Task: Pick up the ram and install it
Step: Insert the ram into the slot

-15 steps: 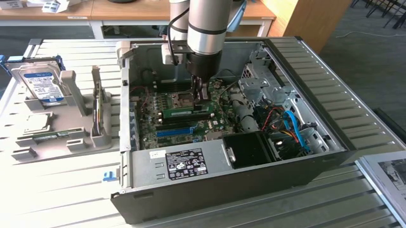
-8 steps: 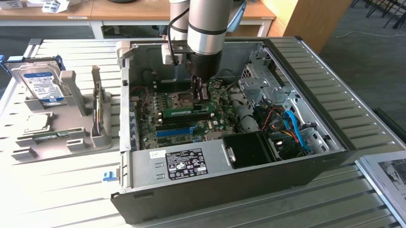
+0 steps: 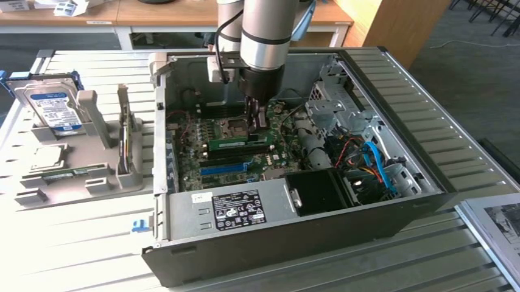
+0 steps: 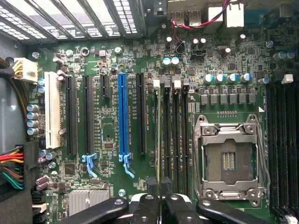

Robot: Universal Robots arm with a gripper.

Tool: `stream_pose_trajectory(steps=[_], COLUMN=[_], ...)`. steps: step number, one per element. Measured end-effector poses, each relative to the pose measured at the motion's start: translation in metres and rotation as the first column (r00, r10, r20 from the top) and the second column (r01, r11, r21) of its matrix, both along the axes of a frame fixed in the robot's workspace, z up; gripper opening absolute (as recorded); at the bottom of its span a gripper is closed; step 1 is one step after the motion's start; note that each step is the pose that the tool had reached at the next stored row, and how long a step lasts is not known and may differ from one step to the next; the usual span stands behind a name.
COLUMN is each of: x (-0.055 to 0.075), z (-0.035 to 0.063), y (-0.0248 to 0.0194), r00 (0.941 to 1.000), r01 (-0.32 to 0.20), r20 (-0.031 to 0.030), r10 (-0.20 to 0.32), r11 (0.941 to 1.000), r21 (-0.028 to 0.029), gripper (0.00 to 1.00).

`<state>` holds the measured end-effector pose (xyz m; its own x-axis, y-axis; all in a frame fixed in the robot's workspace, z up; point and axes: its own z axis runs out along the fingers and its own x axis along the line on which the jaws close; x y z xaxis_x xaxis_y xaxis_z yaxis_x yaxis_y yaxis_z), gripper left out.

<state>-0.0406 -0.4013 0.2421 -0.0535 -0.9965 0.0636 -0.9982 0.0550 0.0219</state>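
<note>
- Two of my fingers are drawn in tight on the thin upper edge of the ram, so my gripper is clamped on it.
- Green and narrow, the ram stands on its long edge over the black memory slots of the motherboard, lined up with the slot nearest the expansion slots.
- Whether it is seated in that slot I cannot tell.
- Just beside the memory slots lies the open processor socket, and on their other side a blue expansion slot.
- My arm reaches straight down into the open computer case, which lies on the slatted table.
- Outside the case, at the exterior view's left, a grey holder carries the hard drive and a square silver processor chip, well apart from me.
</note>
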Motion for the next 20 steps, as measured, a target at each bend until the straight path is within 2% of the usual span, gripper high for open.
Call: stream_pose_trajectory(steps=[12,20], x=[0.0035,0.0036], z=[0.0000,-0.0010], y=[0.0000,0.0001], r00=[0.9997,0.9997], r01=[0.000,0.000], r20=[-0.0236,-0.0246], r10=[0.000,0.000], r11=[1.0000,1.0000], r21=[0.0000,0.0004], gripper=[0.12,0.12])
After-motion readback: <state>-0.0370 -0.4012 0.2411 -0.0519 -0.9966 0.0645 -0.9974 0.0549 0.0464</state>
